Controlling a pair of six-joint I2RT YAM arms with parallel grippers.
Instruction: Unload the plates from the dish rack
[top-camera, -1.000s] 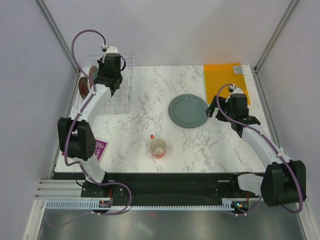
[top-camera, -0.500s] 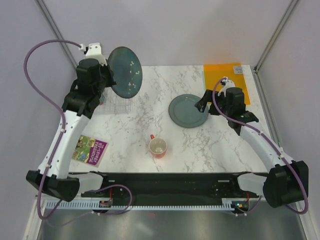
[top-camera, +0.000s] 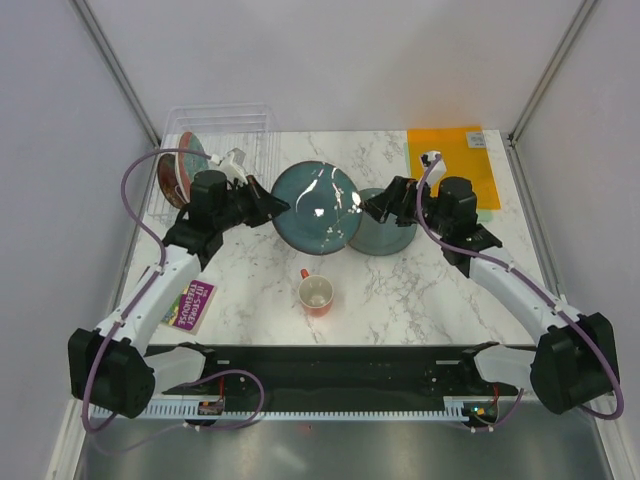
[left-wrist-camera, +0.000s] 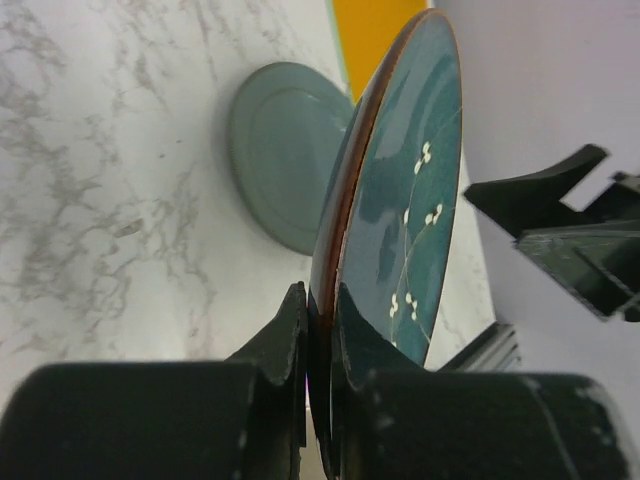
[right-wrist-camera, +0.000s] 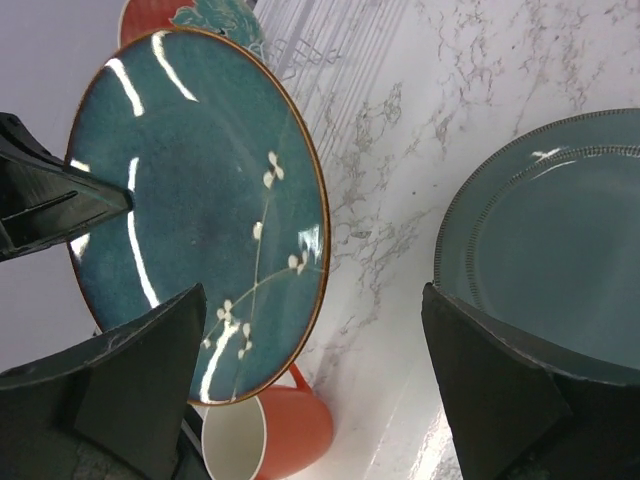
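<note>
My left gripper (top-camera: 268, 208) is shut on the rim of the dark teal plate (top-camera: 317, 207) and holds it roughly flat above the table's middle. The left wrist view shows its jaws (left-wrist-camera: 322, 330) pinching the plate (left-wrist-camera: 400, 200). My right gripper (top-camera: 378, 205) is open, just right of the teal plate, its jaws (right-wrist-camera: 312, 300) facing the plate's right rim. The grey-green plate (top-camera: 398, 238) lies flat on the table under the right gripper. The clear dish rack (top-camera: 215, 125) stands at the back left with a red floral plate (top-camera: 180, 170) upright in it.
A small red mug (top-camera: 316, 294) stands below the held plate, nearer the front. A flat orange sheet (top-camera: 445, 160) lies at the back right. A purple booklet (top-camera: 190, 305) lies at the front left. Grey walls close the sides.
My left arm has lifted the teal plate out of the rack and swung it right and down to the table's middle. My right gripper has moved left toward the plate.
</note>
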